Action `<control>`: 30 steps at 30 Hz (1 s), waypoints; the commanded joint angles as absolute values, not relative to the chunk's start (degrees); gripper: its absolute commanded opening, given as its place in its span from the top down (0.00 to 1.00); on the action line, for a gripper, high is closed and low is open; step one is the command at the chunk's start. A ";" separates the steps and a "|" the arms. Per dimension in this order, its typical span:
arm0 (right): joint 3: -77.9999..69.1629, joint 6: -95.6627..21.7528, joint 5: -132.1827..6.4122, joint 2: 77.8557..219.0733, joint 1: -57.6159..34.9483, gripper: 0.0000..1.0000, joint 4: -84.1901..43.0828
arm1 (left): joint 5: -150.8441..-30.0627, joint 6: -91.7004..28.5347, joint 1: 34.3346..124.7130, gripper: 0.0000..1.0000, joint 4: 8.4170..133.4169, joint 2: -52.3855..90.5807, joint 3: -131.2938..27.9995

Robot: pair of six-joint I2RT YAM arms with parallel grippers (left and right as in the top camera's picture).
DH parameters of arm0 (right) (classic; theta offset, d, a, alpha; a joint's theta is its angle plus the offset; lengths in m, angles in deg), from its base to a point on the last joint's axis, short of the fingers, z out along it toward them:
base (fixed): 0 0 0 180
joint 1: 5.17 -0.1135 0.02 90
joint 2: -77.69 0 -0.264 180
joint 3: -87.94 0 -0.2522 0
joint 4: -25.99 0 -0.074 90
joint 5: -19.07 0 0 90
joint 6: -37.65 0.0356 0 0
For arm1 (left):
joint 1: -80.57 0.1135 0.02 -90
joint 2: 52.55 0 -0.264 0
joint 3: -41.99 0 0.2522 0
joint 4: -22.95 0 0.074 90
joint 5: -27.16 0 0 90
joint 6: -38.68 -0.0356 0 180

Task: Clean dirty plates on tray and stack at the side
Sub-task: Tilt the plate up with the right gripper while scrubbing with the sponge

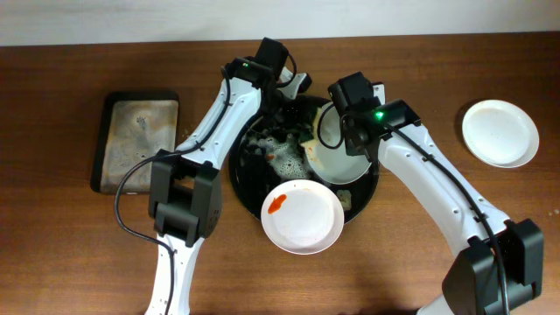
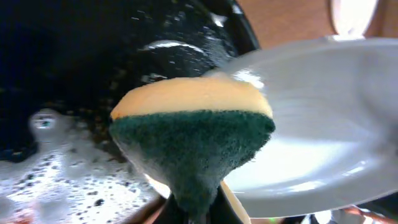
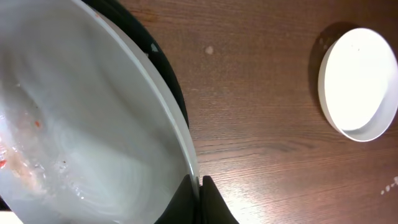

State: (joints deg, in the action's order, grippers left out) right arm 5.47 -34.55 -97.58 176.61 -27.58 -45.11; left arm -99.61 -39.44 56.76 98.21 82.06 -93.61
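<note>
Overhead: three plates, one black tray. Left gripper pinches one sponge; right gripper pinches the pale plate by its rim.

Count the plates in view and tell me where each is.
3. One clean plate sits alone on the table, far right. One smeared plate overlaps the black tray's near rim. One tilted plate is pinched by the right gripper over the tray. None seems hidden.
</note>
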 commanded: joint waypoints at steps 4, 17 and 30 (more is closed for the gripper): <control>5.28 -31.14 -95.33 176.10 -27.58 0.96 -45.66 | -103.76 -40.71 54.97 1.00 98.42 82.82 -94.71; 5.62 -26.73 -92.88 176.08 -27.58 0.96 -46.33 | -93.21 -39.96 51.45 1.00 102.29 82.82 -93.61; 10.85 -26.73 -92.93 176.06 -27.58 0.96 -50.62 | -76.71 -36.58 51.21 1.00 101.29 82.82 -89.98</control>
State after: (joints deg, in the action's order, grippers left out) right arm 8.90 -27.53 -92.60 176.63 -27.61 -50.18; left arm -82.48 -37.82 51.01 101.40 82.06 -91.08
